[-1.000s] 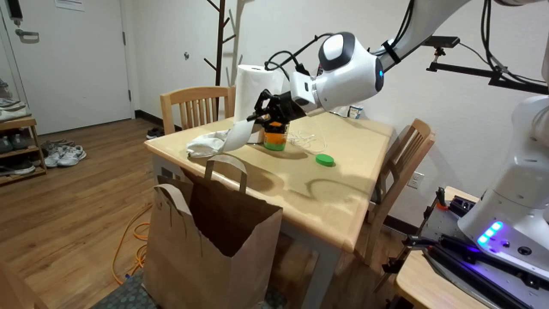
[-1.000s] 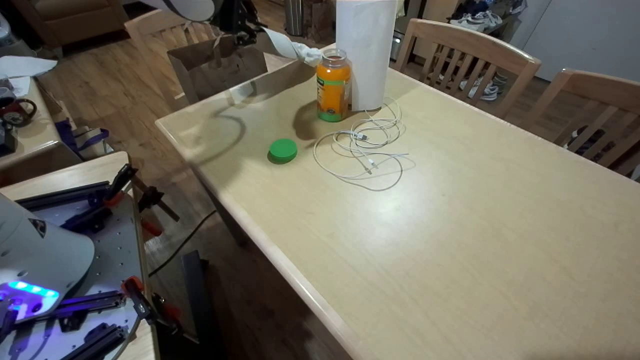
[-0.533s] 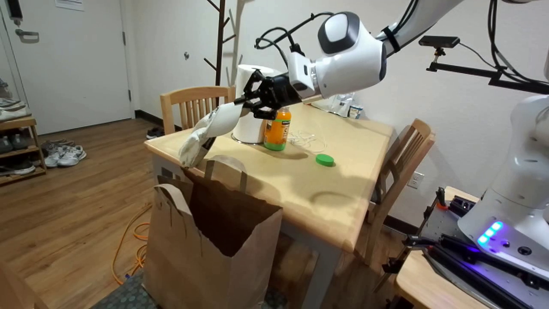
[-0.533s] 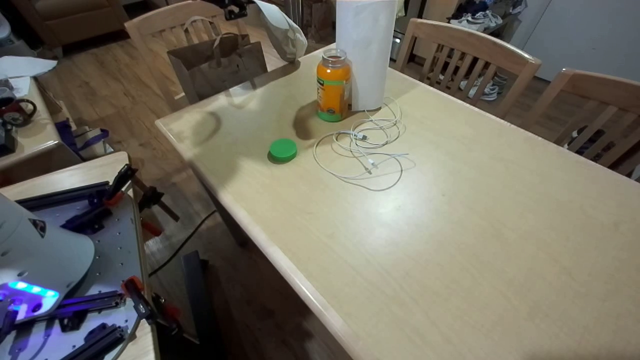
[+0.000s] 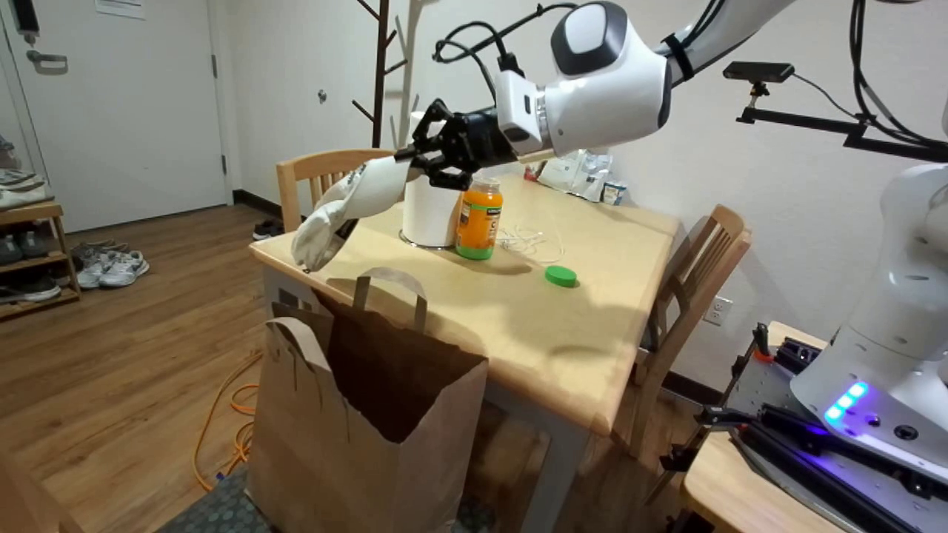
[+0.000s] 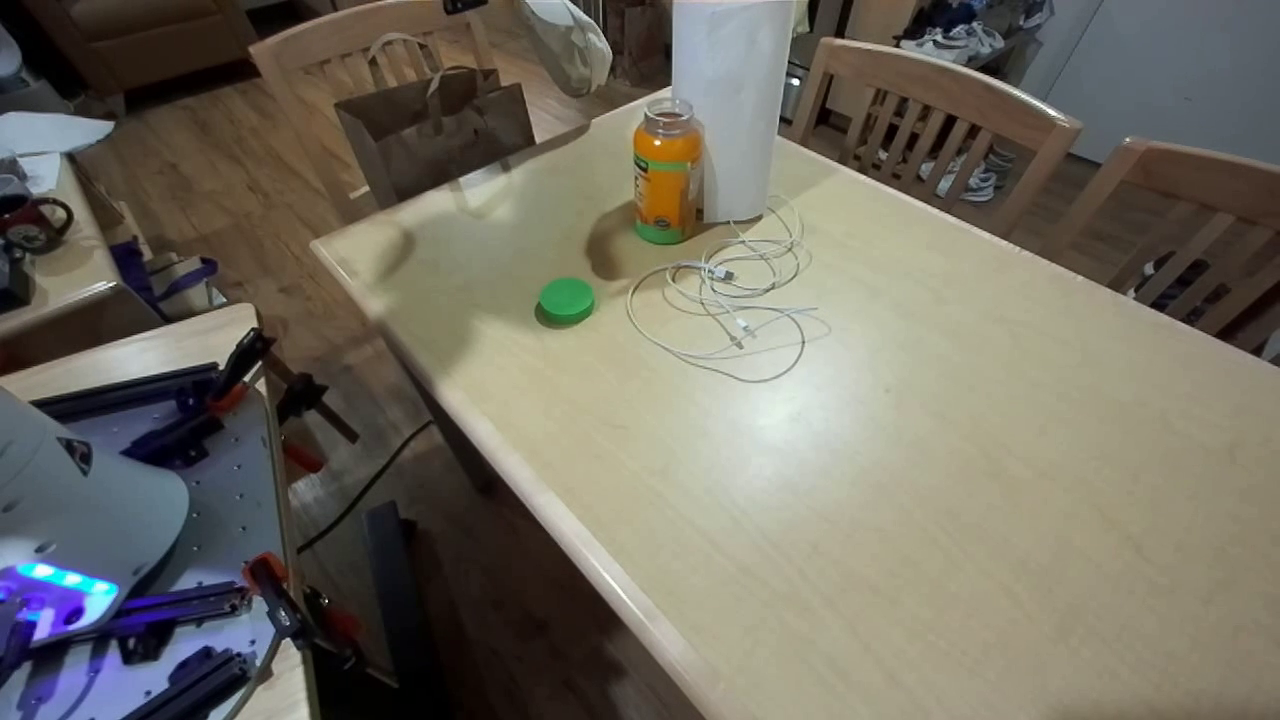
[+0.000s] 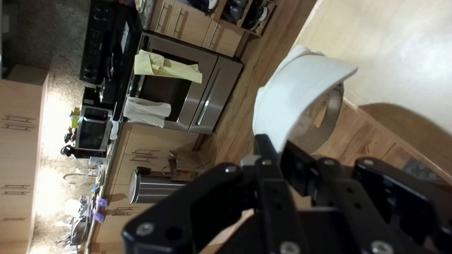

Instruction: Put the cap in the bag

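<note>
The cap [image 5: 333, 211] is a whitish-grey soft hat. It hangs from my gripper [image 5: 407, 157], which is shut on its brim, and it also shows in an exterior view [image 6: 568, 48] and the wrist view [image 7: 300, 88]. The cap hangs in the air near the table's corner, its crown drooping, off the tabletop. The bag [image 5: 333, 437] is a large brown paper bag with looped handles, standing open beside the table edge; it also shows in an exterior view [image 6: 440, 130]. The cap is beside and above the bag's mouth level, not over the opening. The bag is not recognisable in the wrist view.
On the table [image 6: 900, 480] stand an orange bottle [image 5: 479, 222] and a paper-towel roll [image 6: 730, 110]. A flat green disc [image 5: 561, 277] and a white cable [image 6: 720, 290] lie nearby. Wooden chairs [image 6: 940, 110] stand round the table. A bag handle [image 5: 392, 277] rises beside the table edge.
My gripper has risen and moved outward with the cap. The cap has come up off the table and now hangs in the air. The bag has not moved.
</note>
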You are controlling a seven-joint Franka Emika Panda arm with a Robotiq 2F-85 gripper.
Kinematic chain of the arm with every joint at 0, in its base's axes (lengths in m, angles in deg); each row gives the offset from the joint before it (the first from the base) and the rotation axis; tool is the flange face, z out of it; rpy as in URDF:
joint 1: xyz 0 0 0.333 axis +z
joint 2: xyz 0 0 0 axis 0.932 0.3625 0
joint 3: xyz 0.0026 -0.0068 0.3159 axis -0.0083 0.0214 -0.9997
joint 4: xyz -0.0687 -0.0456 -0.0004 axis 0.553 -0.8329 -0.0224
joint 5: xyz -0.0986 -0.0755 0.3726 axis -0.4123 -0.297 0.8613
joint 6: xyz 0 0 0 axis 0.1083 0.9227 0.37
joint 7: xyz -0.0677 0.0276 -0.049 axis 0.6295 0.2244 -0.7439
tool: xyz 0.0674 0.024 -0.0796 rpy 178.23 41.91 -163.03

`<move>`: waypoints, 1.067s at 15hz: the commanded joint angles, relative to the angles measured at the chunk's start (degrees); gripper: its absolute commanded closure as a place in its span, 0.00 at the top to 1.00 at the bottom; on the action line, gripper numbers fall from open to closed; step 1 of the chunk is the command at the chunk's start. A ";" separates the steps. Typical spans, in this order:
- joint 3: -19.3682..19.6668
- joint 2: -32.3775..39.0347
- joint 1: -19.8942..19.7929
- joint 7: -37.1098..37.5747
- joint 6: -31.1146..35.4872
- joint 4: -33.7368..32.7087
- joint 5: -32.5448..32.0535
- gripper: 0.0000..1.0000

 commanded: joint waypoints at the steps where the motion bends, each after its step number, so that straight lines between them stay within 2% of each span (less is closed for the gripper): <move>1: -0.04 -1.61 1.67 -4.19 -0.94 -1.29 -0.65 0.06; 9: -0.08 -2.26 6.74 -14.82 1.01 -4.71 2.25 0.06; 10: -5.86 -2.41 1.87 -20.25 0.93 -4.08 5.56 0.06; 11: -6.07 -2.49 1.86 -24.19 2.40 -3.72 9.70 0.06; 12: -1.57 -2.96 5.94 -27.75 5.59 -3.24 14.70 0.06; 14: -0.71 -3.96 6.04 -36.33 10.15 -0.50 25.20 0.06; 16: 1.46 -5.33 7.82 -45.50 12.35 3.02 34.90 0.06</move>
